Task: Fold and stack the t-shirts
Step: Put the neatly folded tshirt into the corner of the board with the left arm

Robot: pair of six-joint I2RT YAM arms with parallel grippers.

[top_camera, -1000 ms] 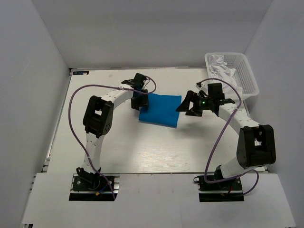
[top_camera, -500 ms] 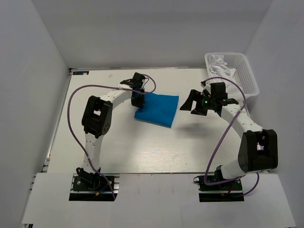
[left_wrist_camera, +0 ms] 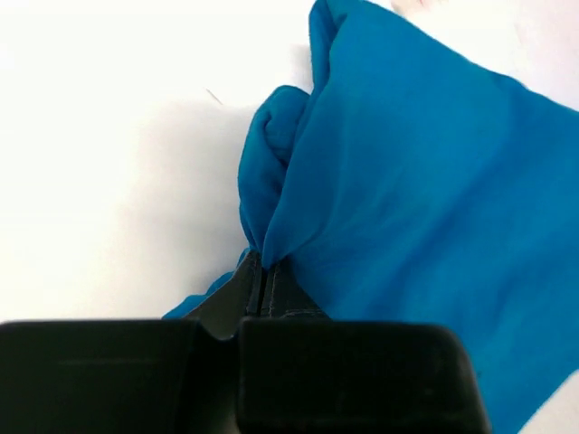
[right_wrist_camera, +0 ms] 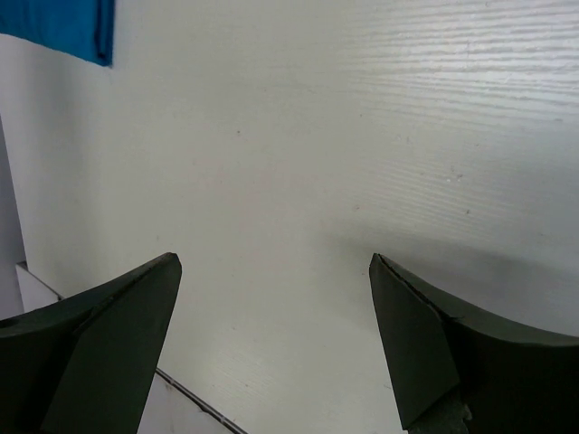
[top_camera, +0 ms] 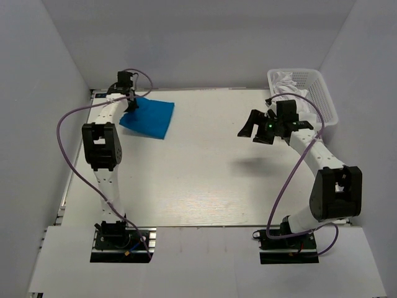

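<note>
A folded bright blue t-shirt (top_camera: 152, 118) lies at the table's far left corner. My left gripper (top_camera: 131, 105) is shut on its left edge. In the left wrist view the jaws (left_wrist_camera: 262, 267) pinch a bunched fold of the blue cloth (left_wrist_camera: 425, 199), which spreads out to the right. My right gripper (top_camera: 249, 127) hangs open above the bare table at the right, with nothing between its fingers (right_wrist_camera: 271, 262). A corner of the blue t-shirt (right_wrist_camera: 63, 27) shows at the top left of the right wrist view.
A white lattice basket (top_camera: 324, 94) stands at the far right corner with crumpled white cloth (top_camera: 289, 82) in it. Grey walls close in the table on the left, back and right. Purple cables loop off both arms.
My left gripper shut on the blue t-shirt and carried it from the table's middle to the far left corner. The right gripper drew back a little toward the basket, still open.
</note>
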